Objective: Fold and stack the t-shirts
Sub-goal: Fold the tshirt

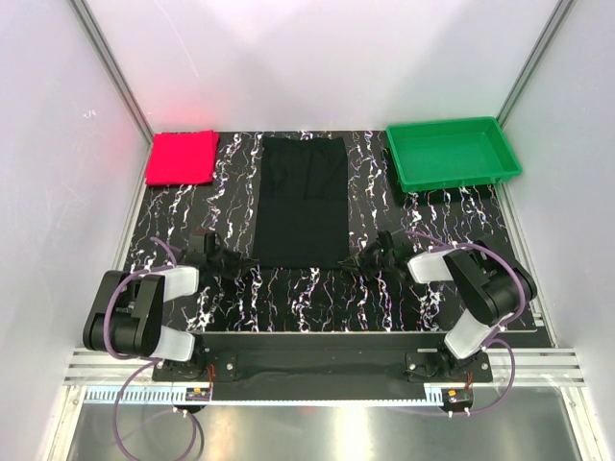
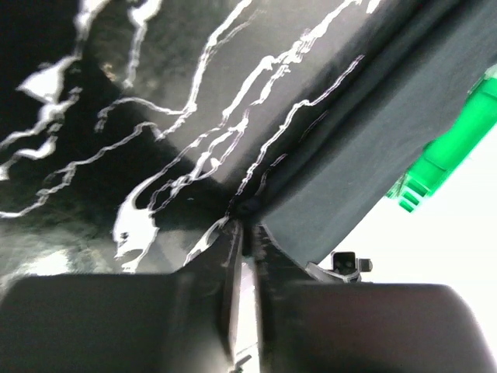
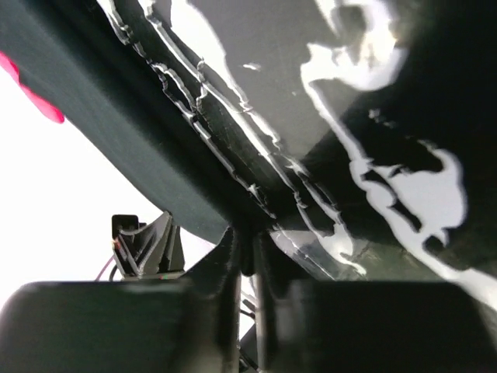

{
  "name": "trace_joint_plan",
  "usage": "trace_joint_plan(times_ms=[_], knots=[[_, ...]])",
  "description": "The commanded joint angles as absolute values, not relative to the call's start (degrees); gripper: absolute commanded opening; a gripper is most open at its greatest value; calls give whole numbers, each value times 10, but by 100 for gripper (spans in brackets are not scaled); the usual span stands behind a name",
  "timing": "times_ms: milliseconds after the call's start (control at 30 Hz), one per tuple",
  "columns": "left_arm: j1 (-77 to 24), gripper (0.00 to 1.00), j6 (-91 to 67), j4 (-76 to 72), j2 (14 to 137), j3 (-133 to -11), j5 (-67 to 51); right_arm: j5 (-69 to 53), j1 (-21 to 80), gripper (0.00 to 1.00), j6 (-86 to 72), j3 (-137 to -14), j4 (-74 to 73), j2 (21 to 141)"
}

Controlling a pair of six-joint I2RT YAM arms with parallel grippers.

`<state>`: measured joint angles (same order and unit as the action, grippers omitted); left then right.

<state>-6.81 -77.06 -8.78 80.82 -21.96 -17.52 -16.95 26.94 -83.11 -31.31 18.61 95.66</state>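
Note:
The black t-shirt [image 1: 306,202] lies flat as a long folded strip in the middle of the marbled mat. My left gripper [image 1: 252,261] is at its near left corner and my right gripper [image 1: 356,259] is at its near right corner, both low on the mat. In the left wrist view the jaws [image 2: 245,221] are pinched on the corner of the black cloth [image 2: 373,132]. The right wrist view shows the same, jaws [image 3: 247,229] closed on the hem of the black cloth [image 3: 109,116]. The red t-shirt [image 1: 183,158] sits folded at the back left.
A green plastic tray [image 1: 452,154] stands at the back right, partly off the mat. White walls with metal rails close in the left, right and back. The black marbled mat [image 1: 307,298] stretches bare between the shirt's near hem and the arm bases.

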Motion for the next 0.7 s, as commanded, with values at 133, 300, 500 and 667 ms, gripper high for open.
trace_joint_plan(times_ms=[133, 300, 500, 667], knots=[[-61, 0, -708, -21, 820, -213, -142, -163, 275, 0, -798, -317, 142, 973], [-61, 0, -688, 25, 722, -191, -135, -188, 275, 0, -771, -294, 136, 936], [-62, 0, -693, 72, 582, -130, -148, -227, 283, 0, -735, -293, 107, 882], [-66, 0, -685, 118, 498, -108, -184, -224, 296, 0, -714, -266, 33, 768]])
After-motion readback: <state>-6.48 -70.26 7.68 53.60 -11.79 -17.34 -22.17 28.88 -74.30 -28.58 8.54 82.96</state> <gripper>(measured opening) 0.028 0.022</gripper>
